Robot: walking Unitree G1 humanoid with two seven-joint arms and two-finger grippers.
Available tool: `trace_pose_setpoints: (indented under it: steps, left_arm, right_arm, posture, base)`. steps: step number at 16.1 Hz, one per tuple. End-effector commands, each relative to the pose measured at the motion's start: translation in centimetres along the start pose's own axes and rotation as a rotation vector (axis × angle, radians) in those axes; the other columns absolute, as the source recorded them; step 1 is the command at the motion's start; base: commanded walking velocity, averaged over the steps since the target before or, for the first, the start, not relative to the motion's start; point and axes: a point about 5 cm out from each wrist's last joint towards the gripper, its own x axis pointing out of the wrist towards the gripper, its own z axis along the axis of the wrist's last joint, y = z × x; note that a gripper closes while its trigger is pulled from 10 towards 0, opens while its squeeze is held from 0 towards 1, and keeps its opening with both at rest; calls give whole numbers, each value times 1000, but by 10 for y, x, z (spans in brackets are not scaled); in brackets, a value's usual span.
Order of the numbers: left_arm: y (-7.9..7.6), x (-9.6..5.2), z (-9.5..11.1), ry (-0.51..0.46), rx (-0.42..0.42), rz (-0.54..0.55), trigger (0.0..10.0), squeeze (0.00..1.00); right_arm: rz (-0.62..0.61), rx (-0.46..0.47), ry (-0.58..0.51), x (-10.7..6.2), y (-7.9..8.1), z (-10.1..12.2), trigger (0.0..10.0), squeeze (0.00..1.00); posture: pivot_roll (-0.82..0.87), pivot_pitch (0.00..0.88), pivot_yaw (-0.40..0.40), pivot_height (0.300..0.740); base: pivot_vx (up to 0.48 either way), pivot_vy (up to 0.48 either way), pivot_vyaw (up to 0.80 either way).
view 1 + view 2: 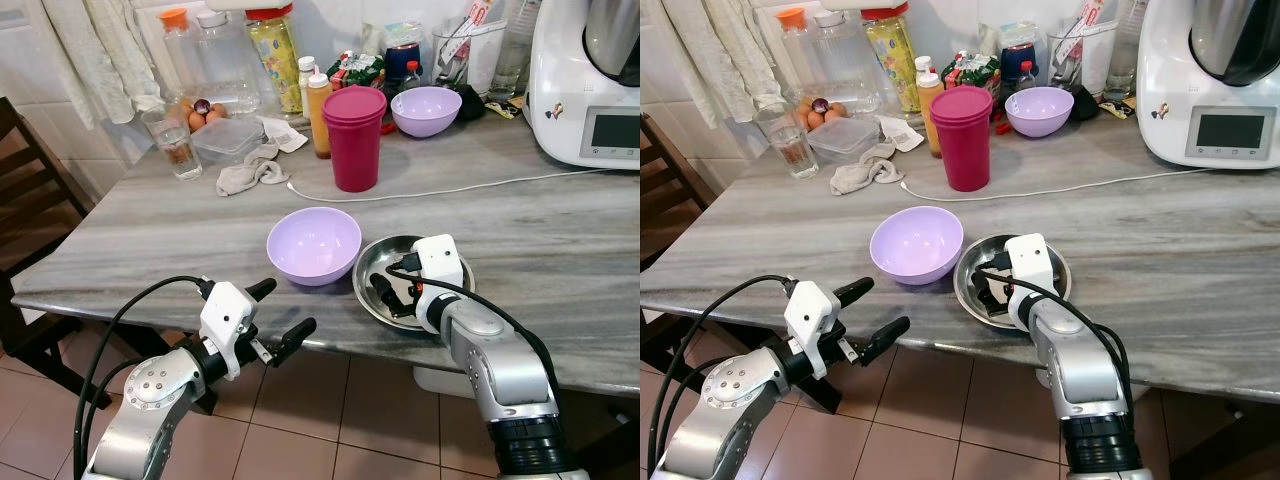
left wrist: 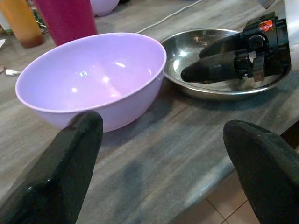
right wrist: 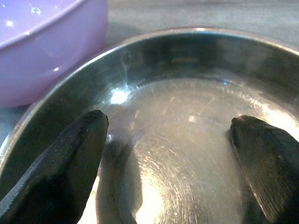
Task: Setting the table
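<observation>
A lavender bowl (image 1: pixel 313 243) stands near the front edge of the marble table (image 1: pixel 150 240). A shallow steel plate (image 1: pixel 384 254) sits beside it on the right, touching it. My right gripper (image 1: pixel 391 296) is open, with both black fingers down inside the plate and nothing between them. The right wrist view shows the plate's shiny bottom (image 3: pixel 187 126) and the bowl's side (image 3: pixel 46 51). My left gripper (image 1: pixel 290 304) is open and holds nothing, just off the table's front edge, pointing at the bowl (image 2: pixel 93 79).
A stack of pink tumblers (image 1: pixel 355 138), a second lavender bowl (image 1: pixel 426 110), a glass (image 1: pixel 178 148), a crumpled cloth (image 1: pixel 250 175), bottles and an egg box crowd the back. A white cable (image 1: pixel 450 188) crosses the table. A white appliance (image 1: pixel 585 90) stands at the right, a dark chair (image 1: pixel 20 200) at the left.
</observation>
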Motion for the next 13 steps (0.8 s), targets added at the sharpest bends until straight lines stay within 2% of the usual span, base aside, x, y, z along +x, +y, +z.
trace_pose_setpoints:
  steps: [1,2,4,6,10,11,13]
  left_arm:
    - [2,-4,1,20,23,-2,10000,0]
    - [2,-4,1,19,24,-3,10000,0]
    - [3,-4,1,18,27,-1,10000,0]
    - [5,-4,2,7,32,16,10000,0]
    - [13,-2,5,-13,58,81,10000,0]
    - [18,-2,6,-16,61,131,10000,0]
    - [31,-2,4,-8,73,297,10000,0]
  right_arm:
    - [18,23,-36,-2,4,4,10000,655]
    - [5,25,-59,-6,1,7,10000,525]
    - [-33,-12,-130,-16,-8,15,10000,0]
    - [-41,-15,-236,-29,-11,27,10000,0]
    - [-123,7,-367,-49,-18,38,10000,0]
    - [-142,0,-394,-54,-18,39,10000,0]
    - [-191,14,-425,-64,-17,34,10000,0]
  posture:
    - [-228,55,153,740]
    - [-228,55,153,740]
    - [-231,52,154,740]
    - [-239,45,159,740]
    - [-243,33,159,740]
    - [-244,29,158,740]
    - [-245,25,154,740]
  base:
    - [0,0,0]
    - [0,0,0]
    - [0,0,0]
    - [0,0,0]
    - [0,0,0]
    - [0,0,0]
    - [0,0,0]
